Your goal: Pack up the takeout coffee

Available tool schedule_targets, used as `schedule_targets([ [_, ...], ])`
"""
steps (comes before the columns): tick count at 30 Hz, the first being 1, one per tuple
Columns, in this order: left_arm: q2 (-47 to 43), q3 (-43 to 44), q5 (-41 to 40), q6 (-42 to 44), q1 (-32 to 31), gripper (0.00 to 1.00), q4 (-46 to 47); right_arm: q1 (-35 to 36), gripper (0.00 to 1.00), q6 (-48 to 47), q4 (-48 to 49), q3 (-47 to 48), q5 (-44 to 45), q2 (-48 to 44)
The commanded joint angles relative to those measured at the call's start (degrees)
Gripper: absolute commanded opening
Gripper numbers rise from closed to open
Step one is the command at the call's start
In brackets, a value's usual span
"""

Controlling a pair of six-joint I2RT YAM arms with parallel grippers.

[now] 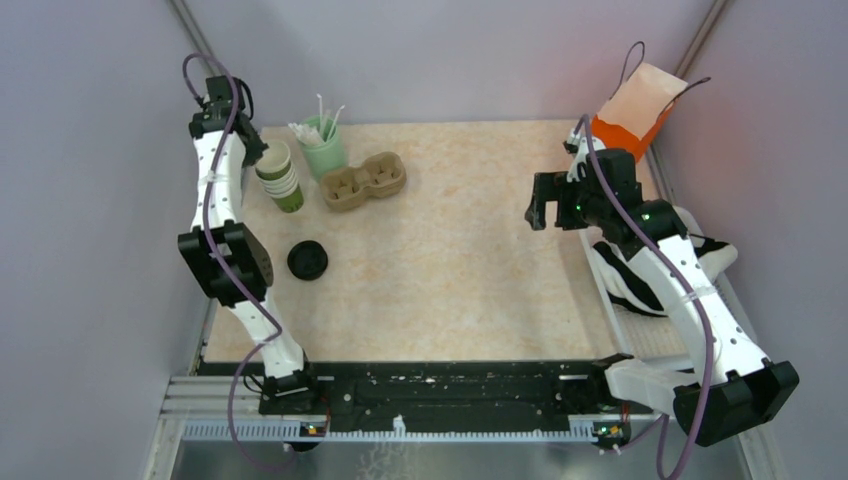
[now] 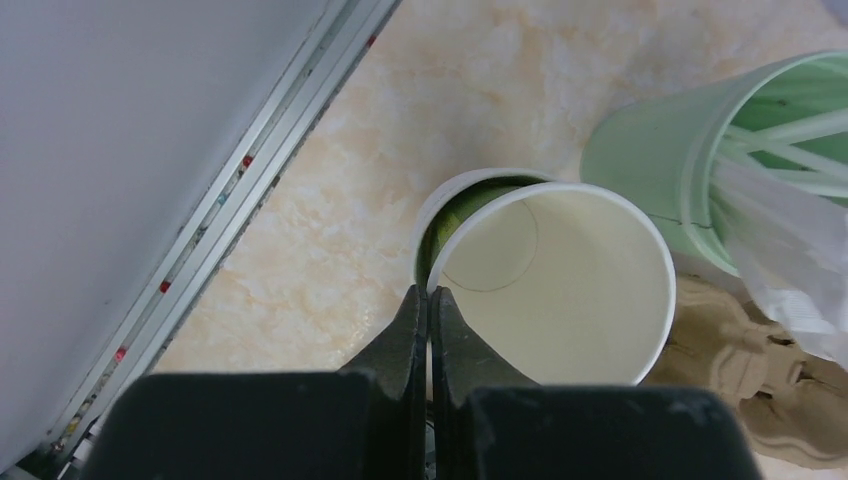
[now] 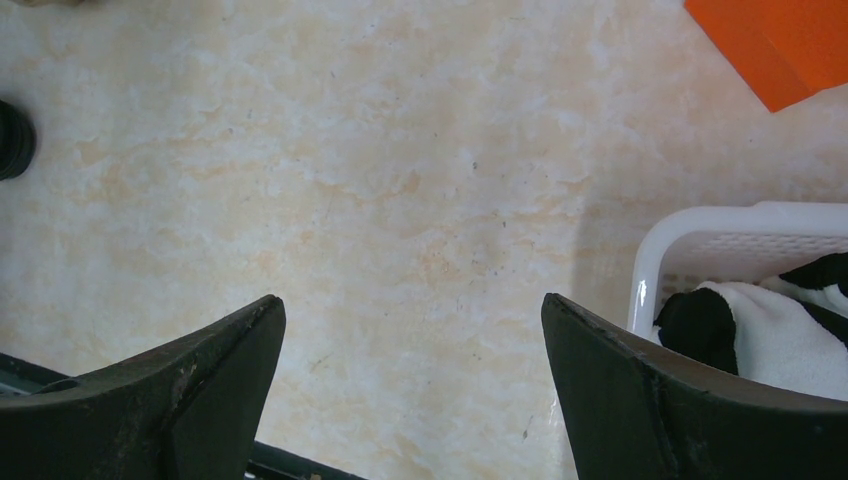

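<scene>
Left wrist: fingers (image 2: 400,340) tight together on rim of top paper cup (image 2: 570,290)

On the table (image 1: 460,250), seen from above, the stack of cups (image 1: 279,176) stands toward 10 o'clock from the centre. The cup of sticks (image 1: 325,145) is just beside it, at its 1 o'clock. The cup carrier (image 1: 363,181) lies at the stack's 3 o'clock. The lid (image 1: 307,260) lies apart, at the stack's 5 o'clock. The bag (image 1: 640,105) stands toward 2 o'clock. The basket (image 3: 740,215), toward 4 o'clock, has a cloth (image 3: 770,335) in it.
</scene>
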Motion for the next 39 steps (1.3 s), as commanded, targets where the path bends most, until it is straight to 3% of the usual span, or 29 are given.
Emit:
schedule_targets([
  [1, -7.1, 0.8, -1.5, -0.9, 0.6, 0.00, 5.7, 1.0, 0.99, -0.3, 2.6, 0.3, -0.3, -0.6],
  [10, -14.2, -1.5, 1.2, -3.9, 0.6, 0.00, 5.9, 1.6, 0.99, 0.7, 2.5, 0.5, -1.0, -1.0],
  [18, -32.2, -22.6, 11.8, -7.4, -2.6, 0.00, 10.9, 1.6, 0.99, 2.1, 2.9, 0.1, -2.5, -2.2],
  [21, -38.1, -32.6, 13.8, -8.8, -9.8, 0.00, 14.1, 1.6, 0.99, 2.8, 2.9, -1.2, -2.9, -3.4],
  [27, -41.2, -48.8, 12.3, -17.7, -34.8, 0.00, 21.6, 1.6, 0.98, 4.8, 1.6, -2.7, -4.0, -5.0],
  [32, -33.7, -47.1, 7.4, -17.3, -49.8, 0.00, 22.9, 1.6, 0.98, 6.1, 0.7, -3.4, -3.7, -7.1],
  [39, -25.7, -47.3, 9.6, -14.2, -57.4, 0.00, 27.4, 1.6, 0.98, 6.0, -1.1, -2.8, -2.1, -8.4],
])
